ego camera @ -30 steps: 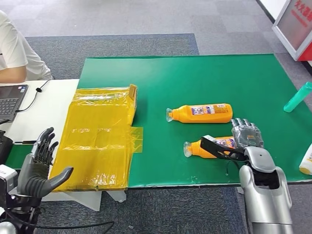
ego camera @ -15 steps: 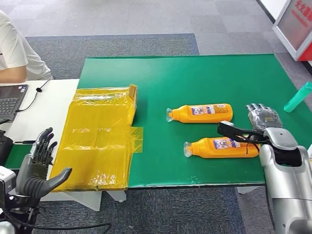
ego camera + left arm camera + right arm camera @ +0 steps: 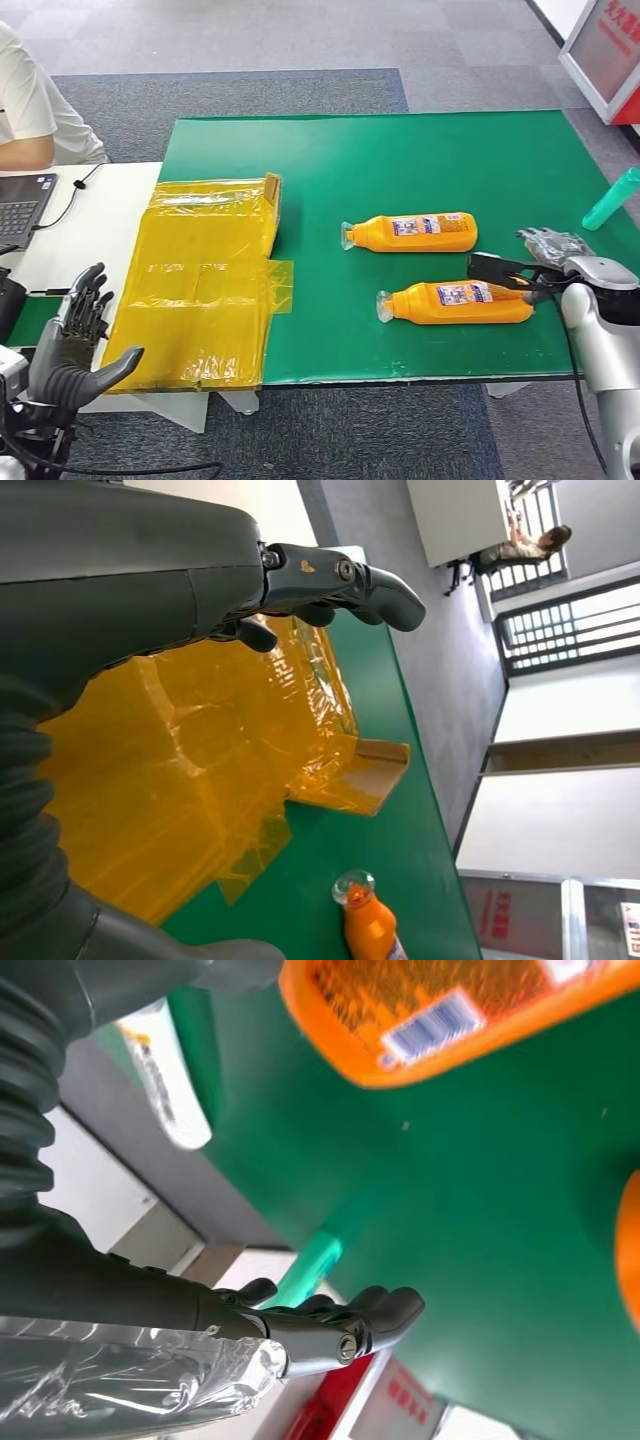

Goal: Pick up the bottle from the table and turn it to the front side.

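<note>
Rightward off the near bottle has drawn the right robot hand, empty.

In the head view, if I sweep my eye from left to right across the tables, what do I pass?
Laptop → robot's left hand → yellow-taped cardboard → the two orange bottles → robot's right hand → teal bottle.

Robot body, head and wrist views. Right arm: silver shell w/ black cable along its side. Right hand: dark fingers, back wrapped in clear crinkled plastic film; long black camera mount at the wrist. Left hand: dark grey, thick grey thumb, black cables below the wrist. Wrist views: grey ribbed cover, silver screw at a finger pivot.
</note>
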Motion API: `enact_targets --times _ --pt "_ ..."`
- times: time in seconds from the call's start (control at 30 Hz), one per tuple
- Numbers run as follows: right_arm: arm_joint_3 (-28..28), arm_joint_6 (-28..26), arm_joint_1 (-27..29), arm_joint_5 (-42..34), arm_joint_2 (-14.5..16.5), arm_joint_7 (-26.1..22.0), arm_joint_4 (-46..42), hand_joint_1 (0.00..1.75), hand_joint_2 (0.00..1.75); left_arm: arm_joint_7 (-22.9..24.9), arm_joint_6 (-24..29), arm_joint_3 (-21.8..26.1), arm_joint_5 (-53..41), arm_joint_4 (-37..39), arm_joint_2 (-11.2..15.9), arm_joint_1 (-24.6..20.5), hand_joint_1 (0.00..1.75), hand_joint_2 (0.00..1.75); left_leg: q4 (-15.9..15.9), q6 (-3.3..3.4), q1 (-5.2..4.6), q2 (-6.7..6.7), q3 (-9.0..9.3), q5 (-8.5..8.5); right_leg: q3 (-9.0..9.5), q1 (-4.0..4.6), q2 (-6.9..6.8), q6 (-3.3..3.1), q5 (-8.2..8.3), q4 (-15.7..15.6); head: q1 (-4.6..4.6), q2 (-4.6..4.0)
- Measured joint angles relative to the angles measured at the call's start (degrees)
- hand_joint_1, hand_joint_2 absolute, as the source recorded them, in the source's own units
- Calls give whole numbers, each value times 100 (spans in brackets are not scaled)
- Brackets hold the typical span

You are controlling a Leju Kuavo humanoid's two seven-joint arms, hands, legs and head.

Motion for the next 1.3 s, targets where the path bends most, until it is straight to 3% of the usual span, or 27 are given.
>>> enact_targets --times 0.27,0.7,1.3 --pt "290 107 -29 -709 -294 171 286 0 175 -40 6 -16 55 46 88 -10 0 175 0 0 0 0 -1 0 -1 0 0 2 1 0 1 1" --pt "645 60 102 -973 -295 361 519 0 175 -40 68 -83 101 120 156 -52 0 175 0 0 0 0 -2 0 -2 0 0 2 1 0 1 0" --pt "999 -522 180 -710 197 460 978 0 175 -11 102 -358 164 311 249 -169 0 175 0 -2 0 0 -4 2 -4 0 0 2 1 0 0 1"
